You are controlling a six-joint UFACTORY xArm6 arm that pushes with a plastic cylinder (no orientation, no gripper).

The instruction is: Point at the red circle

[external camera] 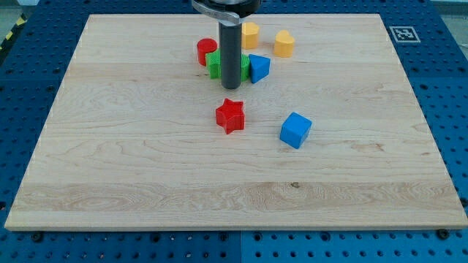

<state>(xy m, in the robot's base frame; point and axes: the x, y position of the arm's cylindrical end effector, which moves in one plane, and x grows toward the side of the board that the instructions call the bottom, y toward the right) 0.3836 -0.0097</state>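
Wooden board (pixel 146 183) on a blue perforated table (pixel 29 88), with a printed marker tag (pixel 401 33) at the board's 1 o'clock corner. Dark rod coming down from the view's top, my tip (pixel 232 86) resting among the cluster of blocks toward 12 o'clock on the board. No hand or jaws on this rod, so nothing opened, closed or gripped; only a blunt end meeting the wood. Red circle (pixel 206 51), a short cylinder, standing at about 10 o'clock from my tip, near it but apart, with a green block (pixel 214 63) lying between the two and partly hidden behind the rod, shape not readable. More green showing just past the rod's other side (pixel 245 66); whether one piece or two, cannot tell. Blue triangle (pixel 259 68) close by at 2 o'clock from my tip. Yellow block (pixel 250 34) peeking out behind the rod at 12 to 1 o'clock, a yellow heart-like block (pixel 284 44) farther off at 1 to 2 o'clock. Red star (pixel 230 115) just below my tip at 6 o'clock, not touching. Blue cube (pixel 295 130) at 4 o'clock from my tip, well apart, tilted on the board.
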